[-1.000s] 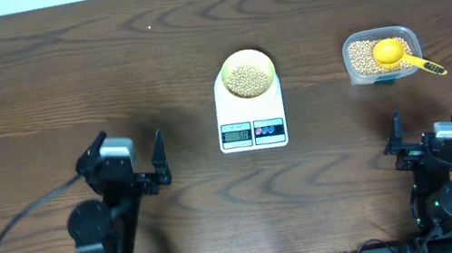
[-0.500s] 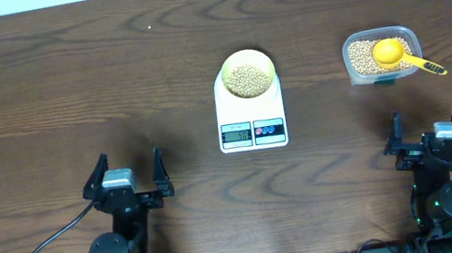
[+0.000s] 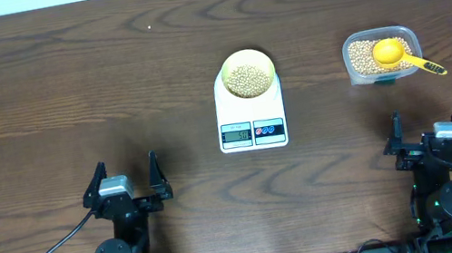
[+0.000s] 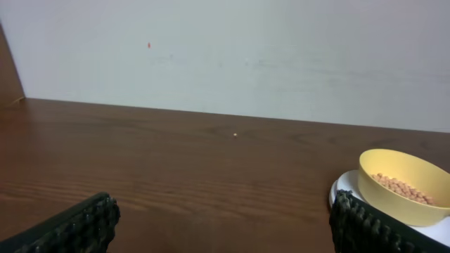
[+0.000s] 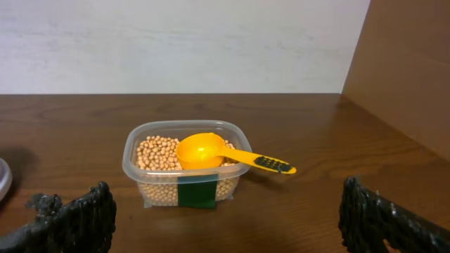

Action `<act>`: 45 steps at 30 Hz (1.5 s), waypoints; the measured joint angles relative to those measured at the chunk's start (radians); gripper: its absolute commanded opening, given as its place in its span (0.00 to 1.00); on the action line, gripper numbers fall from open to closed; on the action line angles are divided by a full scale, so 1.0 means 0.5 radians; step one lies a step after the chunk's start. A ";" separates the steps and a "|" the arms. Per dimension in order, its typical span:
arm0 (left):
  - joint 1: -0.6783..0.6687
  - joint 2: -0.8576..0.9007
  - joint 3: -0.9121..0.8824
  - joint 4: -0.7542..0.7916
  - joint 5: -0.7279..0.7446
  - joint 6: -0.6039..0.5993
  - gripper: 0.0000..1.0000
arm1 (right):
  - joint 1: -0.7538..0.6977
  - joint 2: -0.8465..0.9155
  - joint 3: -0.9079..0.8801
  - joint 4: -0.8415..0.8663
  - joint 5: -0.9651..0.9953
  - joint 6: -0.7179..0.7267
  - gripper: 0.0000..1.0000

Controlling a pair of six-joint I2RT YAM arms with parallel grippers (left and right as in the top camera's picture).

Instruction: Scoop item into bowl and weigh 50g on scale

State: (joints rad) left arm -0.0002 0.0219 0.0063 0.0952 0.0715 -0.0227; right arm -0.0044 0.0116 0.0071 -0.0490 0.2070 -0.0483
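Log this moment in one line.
left claw open, empty | right claw open, empty | bowl with beans on scale | scoop lying in tub | display unreadable

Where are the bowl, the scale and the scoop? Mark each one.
bowl (image 4: pixel 385 199): left wrist view, outer wall.
scale (image 3: pixel 248 111): overhead view, bare platform below the bowl.
scoop (image 5: pixel 199 150): right wrist view, inside its cup.

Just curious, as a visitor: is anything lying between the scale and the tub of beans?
Nothing: the overhead view shows only bare wooden table between the scale and the clear tub.
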 measured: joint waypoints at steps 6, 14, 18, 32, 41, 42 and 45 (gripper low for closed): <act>0.008 -0.022 0.000 -0.083 0.000 -0.005 0.98 | 0.000 0.000 0.000 0.000 0.001 -0.001 0.99; 0.008 -0.024 0.011 -0.230 -0.022 -0.007 0.98 | 0.000 0.001 0.000 0.000 0.000 0.000 0.99; 0.008 -0.024 0.011 -0.230 -0.022 -0.007 0.98 | 0.000 0.001 0.000 0.000 0.001 -0.001 0.99; 0.008 -0.024 0.011 -0.230 -0.022 -0.007 0.98 | 0.000 0.001 0.000 0.000 0.000 -0.001 0.99; 0.008 -0.024 0.011 -0.230 -0.021 -0.007 0.98 | 0.000 0.001 0.000 0.000 0.001 -0.001 0.99; 0.008 -0.024 0.011 -0.230 -0.021 -0.007 0.98 | 0.000 0.001 0.000 0.000 0.001 -0.001 0.99; 0.008 -0.024 0.011 -0.230 -0.022 -0.007 0.98 | 0.000 0.001 0.000 0.000 0.000 0.000 0.99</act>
State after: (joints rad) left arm 0.0040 0.0101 0.0116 -0.0196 0.0605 -0.0261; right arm -0.0044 0.0120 0.0071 -0.0490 0.2070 -0.0483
